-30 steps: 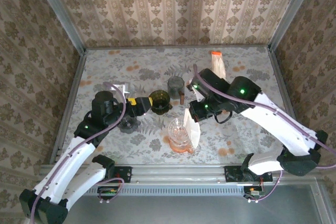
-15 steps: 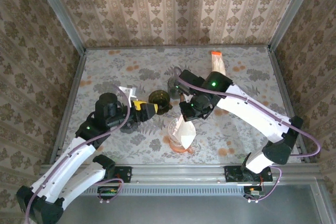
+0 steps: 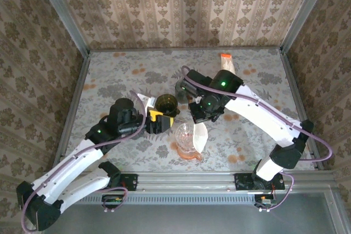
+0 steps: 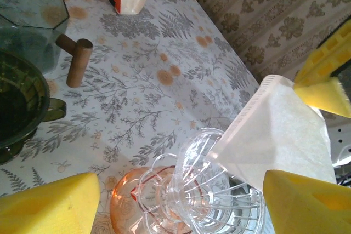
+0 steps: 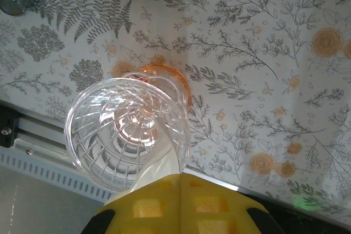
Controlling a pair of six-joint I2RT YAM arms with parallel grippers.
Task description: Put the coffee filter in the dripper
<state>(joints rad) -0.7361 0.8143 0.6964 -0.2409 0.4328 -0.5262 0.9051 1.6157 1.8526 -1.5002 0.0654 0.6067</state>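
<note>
Seen from above, the right gripper (image 3: 201, 114) is pinched shut on the top edge of the coffee filter (image 3: 201, 135). The filter hangs just beside the clear glass dripper (image 3: 185, 137), its lower part against the dripper's right rim. A second ago this gripper was in about the same place and the filter hung at the glass much as it does now. The left gripper (image 3: 156, 121) has slid from beside the green glass cup (image 3: 166, 104) toward the dripper, jaws spread wide. At the left wrist, its yellow pads (image 4: 52, 204) flank the dripper (image 4: 208, 190) without touching it. The filter (image 4: 274, 130) slants down with its narrow corner at the rim, not seated in the cone. Under the right wrist, the closed pads (image 5: 145, 209) clamp a sliver of the filter (image 5: 159, 171) that touches the rim. The left arm is probably coming in to steady the dripper or guide the filter, so placement looks close but unfinished.
</note>
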